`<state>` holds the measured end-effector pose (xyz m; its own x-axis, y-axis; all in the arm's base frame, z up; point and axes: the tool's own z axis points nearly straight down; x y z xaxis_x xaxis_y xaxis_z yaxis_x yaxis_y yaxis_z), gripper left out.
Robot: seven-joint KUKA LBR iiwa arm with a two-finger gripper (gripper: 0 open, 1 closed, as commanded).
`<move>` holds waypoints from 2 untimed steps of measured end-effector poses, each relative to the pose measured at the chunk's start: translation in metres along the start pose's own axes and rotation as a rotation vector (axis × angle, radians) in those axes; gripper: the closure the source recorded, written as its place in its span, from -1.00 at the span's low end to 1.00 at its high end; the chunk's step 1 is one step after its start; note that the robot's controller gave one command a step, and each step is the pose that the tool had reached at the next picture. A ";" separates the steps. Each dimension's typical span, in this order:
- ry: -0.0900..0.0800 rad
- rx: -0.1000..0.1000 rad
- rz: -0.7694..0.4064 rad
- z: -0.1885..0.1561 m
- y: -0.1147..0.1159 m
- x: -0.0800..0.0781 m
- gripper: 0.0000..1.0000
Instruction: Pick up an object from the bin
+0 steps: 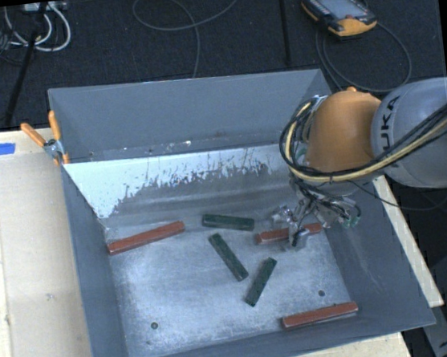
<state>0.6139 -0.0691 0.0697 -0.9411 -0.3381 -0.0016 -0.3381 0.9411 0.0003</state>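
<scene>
Pincer (298, 231) sits low over a red bar (269, 237) at the bin's (191, 113) right side; whether apart or together, I cannot tell.

1. A robot arm (413, 138) is hanging over a metal bin (199, 112): a robotics lab.
2. Cables (43, 26) are trailing over dark carpet (205, 30), upper left.
3. A handheld controller (339, 14) is lying on it, upper right.

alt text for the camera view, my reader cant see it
A robot arm's gripper hangs over a red-brown bar at the right of a grey metal bin. Three dark green bars lie mid-bin, with two more red-brown bars at the left and front right.
</scene>
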 end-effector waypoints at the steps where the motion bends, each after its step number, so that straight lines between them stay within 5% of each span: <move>1: 0.000 0.000 0.000 0.000 0.000 0.000 1.00; 2: -0.004 0.002 0.431 -0.063 -0.009 -0.008 -1.00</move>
<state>0.6240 -0.0754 0.1329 -0.9963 0.0859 -0.0056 0.0859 0.9963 -0.0001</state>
